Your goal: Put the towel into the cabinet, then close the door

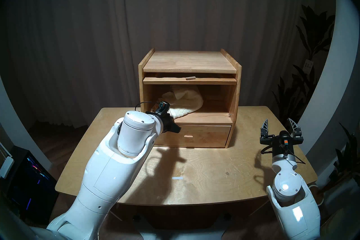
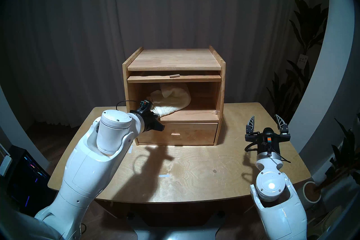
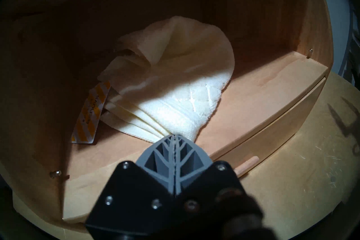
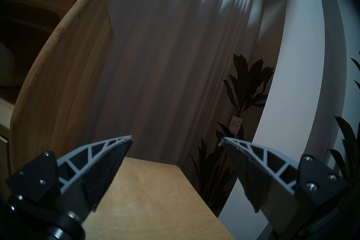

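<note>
The left gripper (image 3: pixel 174 137) has its jaws pinched tight on a corner of the pale cream waffle-textured towel (image 3: pixel 175 85), which lies bunched inside the light-brown wooden cabinet (image 1: pixel 238 85) on the desk (image 1: pixel 214 171). The right gripper (image 4: pixel 176 141) hovers with jaws spread wide, empty.

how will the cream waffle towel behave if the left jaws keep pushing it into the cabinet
Probably floppy: the cream waffle-textured towel fans into folds from where the left gripper pinches it. Likely to bunch rather than slide, since it already humps up inside the light wooden cabinet. Seems light.
</note>
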You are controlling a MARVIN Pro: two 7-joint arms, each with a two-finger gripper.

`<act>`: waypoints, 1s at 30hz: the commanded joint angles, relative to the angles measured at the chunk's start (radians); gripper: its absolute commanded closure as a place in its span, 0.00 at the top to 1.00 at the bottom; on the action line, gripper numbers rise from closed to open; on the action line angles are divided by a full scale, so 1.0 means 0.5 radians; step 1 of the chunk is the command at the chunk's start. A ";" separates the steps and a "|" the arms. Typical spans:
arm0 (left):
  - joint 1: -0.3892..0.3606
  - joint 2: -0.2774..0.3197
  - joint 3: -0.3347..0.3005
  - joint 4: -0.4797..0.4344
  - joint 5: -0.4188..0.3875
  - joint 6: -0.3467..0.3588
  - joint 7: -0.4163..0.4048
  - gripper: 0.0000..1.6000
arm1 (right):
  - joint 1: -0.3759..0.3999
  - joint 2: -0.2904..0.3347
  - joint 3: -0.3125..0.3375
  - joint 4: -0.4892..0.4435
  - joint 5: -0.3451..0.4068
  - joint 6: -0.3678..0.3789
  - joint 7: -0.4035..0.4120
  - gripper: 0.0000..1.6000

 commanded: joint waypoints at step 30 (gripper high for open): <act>-0.419 -0.154 0.127 0.431 0.137 -0.269 0.027 0.00 | -0.002 0.024 -0.007 -0.045 0.007 0.004 -0.018 1.00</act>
